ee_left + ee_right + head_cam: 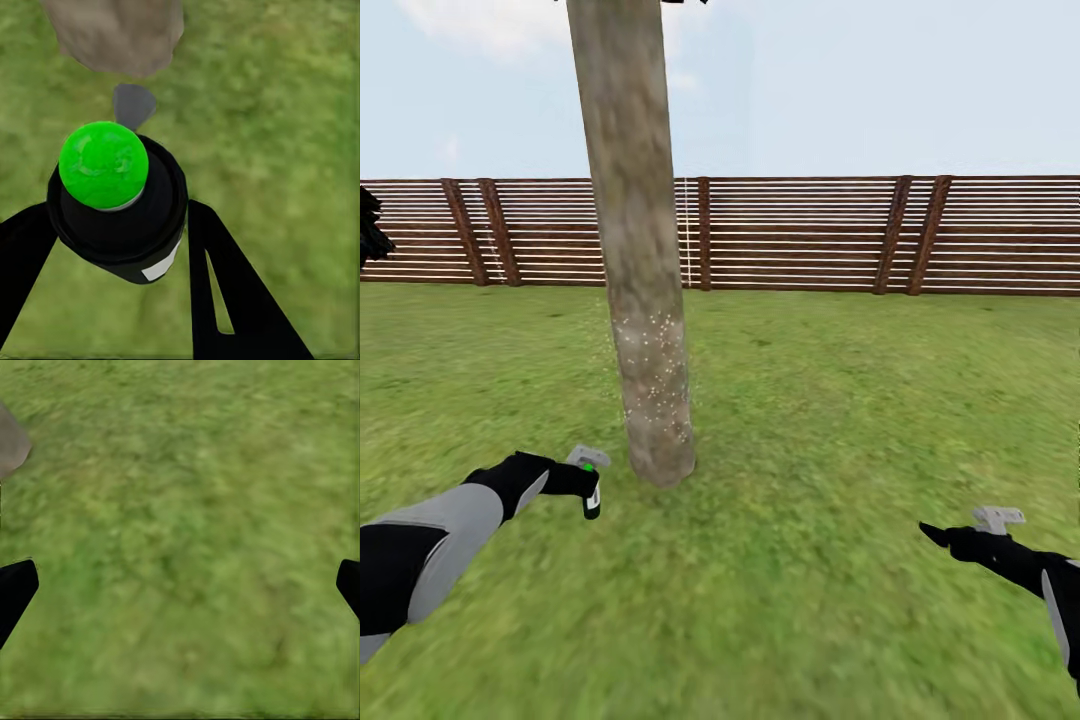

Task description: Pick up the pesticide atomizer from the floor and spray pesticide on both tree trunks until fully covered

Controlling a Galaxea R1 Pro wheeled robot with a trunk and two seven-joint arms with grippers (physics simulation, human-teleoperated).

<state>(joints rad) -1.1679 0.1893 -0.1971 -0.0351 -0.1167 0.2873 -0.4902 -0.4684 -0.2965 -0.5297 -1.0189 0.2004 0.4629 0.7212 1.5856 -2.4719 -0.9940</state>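
Grass (810, 420) and fence (810, 235) back a trunk (640, 300), top cut off, speckled white low down; left gripper (588, 480) clamps the atomizer (592, 497) at lower left, right gripper (960, 535) spread, empty.

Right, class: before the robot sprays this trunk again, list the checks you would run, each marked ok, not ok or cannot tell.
1. Small black pesticide atomizer with the green button held between the left gripper fingers: ok.
2. Thick grey-brown bark tree trunk close ahead of the atomizer: ok.
3. Nozzle aimed at the trunk: cannot tell; the spray outlet is not visible.
4. Fine white specks of pesticide cover the whole trunk: not ok; they sit in a low band, with bare bark above.
5. Right gripper free and apart from the trunk, over the mottled green grass: ok; its fingers stand wide apart.
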